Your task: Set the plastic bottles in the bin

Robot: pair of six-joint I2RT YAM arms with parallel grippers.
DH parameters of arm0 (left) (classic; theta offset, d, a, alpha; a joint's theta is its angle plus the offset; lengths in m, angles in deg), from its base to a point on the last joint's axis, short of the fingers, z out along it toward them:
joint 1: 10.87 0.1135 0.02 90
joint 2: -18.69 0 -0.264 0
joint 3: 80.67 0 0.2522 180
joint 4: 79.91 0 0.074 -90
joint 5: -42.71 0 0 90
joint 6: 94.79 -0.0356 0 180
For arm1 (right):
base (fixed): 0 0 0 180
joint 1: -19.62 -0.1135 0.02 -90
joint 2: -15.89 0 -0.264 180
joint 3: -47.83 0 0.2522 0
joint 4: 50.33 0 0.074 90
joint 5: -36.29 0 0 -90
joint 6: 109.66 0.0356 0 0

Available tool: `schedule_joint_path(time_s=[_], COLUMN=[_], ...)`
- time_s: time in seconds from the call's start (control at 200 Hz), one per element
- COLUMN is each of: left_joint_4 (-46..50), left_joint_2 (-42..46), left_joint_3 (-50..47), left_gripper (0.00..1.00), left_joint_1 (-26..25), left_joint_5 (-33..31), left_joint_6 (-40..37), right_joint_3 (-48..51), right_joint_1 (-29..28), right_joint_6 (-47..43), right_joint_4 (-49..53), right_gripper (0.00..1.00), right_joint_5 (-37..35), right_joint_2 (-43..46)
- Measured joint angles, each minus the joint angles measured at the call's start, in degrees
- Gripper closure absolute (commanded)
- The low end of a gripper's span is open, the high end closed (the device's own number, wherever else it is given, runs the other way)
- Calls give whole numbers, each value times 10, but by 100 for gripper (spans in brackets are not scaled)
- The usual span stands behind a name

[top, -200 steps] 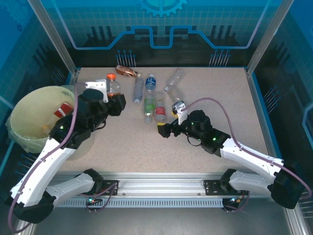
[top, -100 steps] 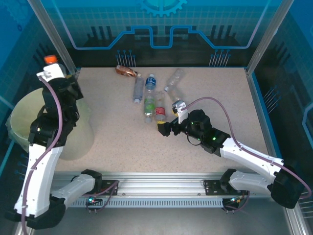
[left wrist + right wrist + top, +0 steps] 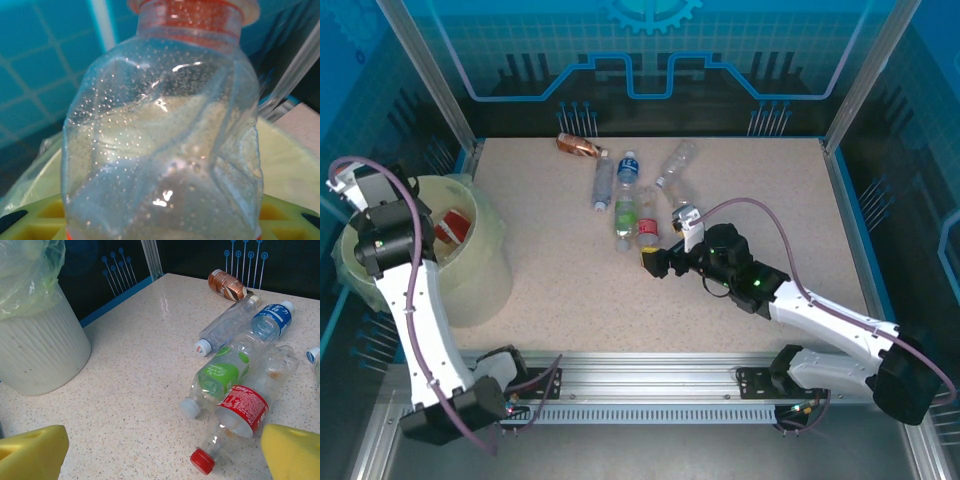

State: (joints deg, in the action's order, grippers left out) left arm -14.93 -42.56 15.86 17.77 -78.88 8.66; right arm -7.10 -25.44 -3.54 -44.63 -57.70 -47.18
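Crushed bottle (image 3: 160,130) at the bin (image 3: 485,270)
Left hand (image 3: 365,190), frame's far left, clamps it; right hand (image 3: 160,452) spread wide above the counter (image 3: 750,190).

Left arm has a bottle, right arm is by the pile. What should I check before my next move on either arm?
1. Left claw shut on the crushed bottle: ok.
2. Crushed bottle over the bin opening: ok; its rim shows behind the bottle.
3. Right claw open: ok, fingertips wide apart.
4. Red-label bottle ahead between those fingertips: ok.
5. Room around it: not ok; the green-label bottle lies right against it and may get dragged along.
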Motion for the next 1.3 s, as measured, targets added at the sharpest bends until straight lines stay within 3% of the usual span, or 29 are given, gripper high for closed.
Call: schedule_joint_path(time_s=[0.26, 0.85, 1.16, 1.22, 1.3], left_joint_4=[38, 52, 43, 38, 35], left_joint_2=[-27, -33, 38, 51, 63], left_joint_3=[-35, -17, -10, -10, -6], left_gripper=[37, 17, 9, 2, 1], left_joint_1=[84, 95, 94, 84, 50], left_joint_5=[46, 61, 206, 236, 266], left_joint_6=[38, 46, 56, 64, 74], right_joint_3=[-17, -24, -24, -24, -21], right_joint_1=[0, 0, 0, 2, 9], right_joint_6=[-8, -8, 16, 28, 45], right_joint_4=[5, 16, 19, 20, 23], right_gripper=[0, 0, 1, 0, 0], right_joint_5=[12, 14, -39, -52, -68], right_joint_2=[-15, -22, -32, -32, -32])
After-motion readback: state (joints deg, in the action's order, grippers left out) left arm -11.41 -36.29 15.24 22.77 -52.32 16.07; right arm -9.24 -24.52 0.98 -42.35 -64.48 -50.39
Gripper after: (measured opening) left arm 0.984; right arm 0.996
